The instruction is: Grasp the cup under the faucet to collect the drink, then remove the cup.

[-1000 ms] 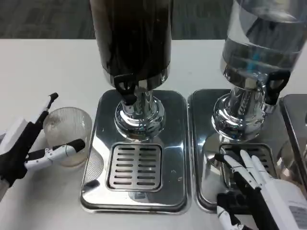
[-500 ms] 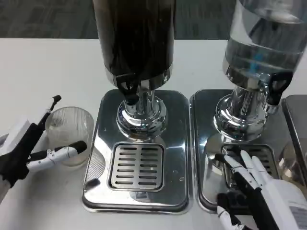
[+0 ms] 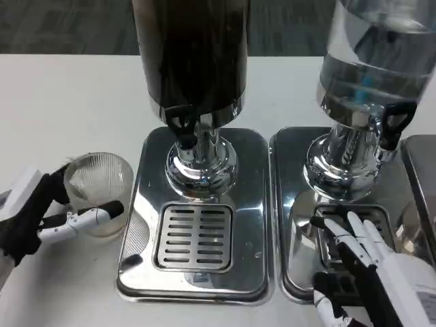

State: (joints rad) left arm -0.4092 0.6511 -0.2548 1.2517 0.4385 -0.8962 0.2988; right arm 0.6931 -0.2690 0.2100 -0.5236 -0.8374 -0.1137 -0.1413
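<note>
- Left hand [image 3: 41, 214]: its fingers [image 3: 88, 216] now close around the ribbed clear cup [image 3: 99, 191]; the upper finger, raised half a second ago, lies against the rim.
- Cup: unmoved on the table [image 3: 68, 102], touching the left edge of the dark dispenser's drip tray [image 3: 194, 225].
- Right hand [image 3: 364, 266]: fingers spread, holding nothing, hovering over the clear dispenser's tray [image 3: 293, 225], slightly farther right.

One camera — the head view — looks steeply down from close above the white table [image 3: 68, 88], facing two dispensers [image 3: 194, 68] across it; their tops are cut off, and dark floor shows beyond.
</note>
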